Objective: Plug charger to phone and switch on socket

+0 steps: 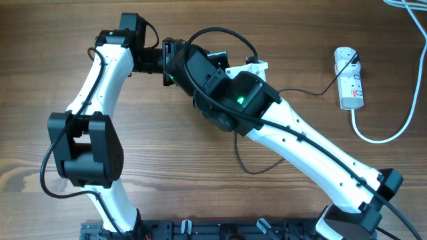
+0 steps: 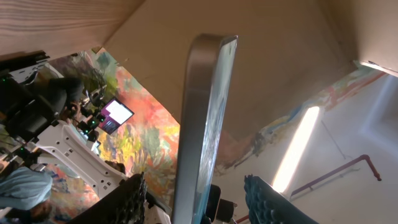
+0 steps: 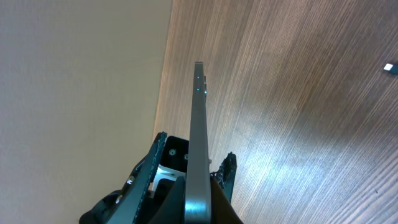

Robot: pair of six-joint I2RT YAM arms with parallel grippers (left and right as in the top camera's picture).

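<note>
The phone [image 2: 205, 112] is held edge-on above the table, with its teal screen side just showing in the left wrist view. My right gripper [image 3: 208, 202] is shut on its upper end. My left gripper [image 2: 194, 180] is open, one finger on each side of the phone with a gap to both. In the overhead view both grippers meet at the back centre, left gripper [image 1: 168, 63] and right gripper [image 1: 183, 60], and the phone is hidden under them. The socket [image 1: 349, 79] lies at the far right. The charger cable [image 1: 313, 90] runs from it under my right arm, and its connector tip is not visible.
The socket's thick white cord [image 1: 383, 137] loops along the right edge. A slack loop of the thin black cable [image 1: 241, 157] lies on the wood under the right arm. A small pale object [image 3: 388, 66] lies on the table at the right.
</note>
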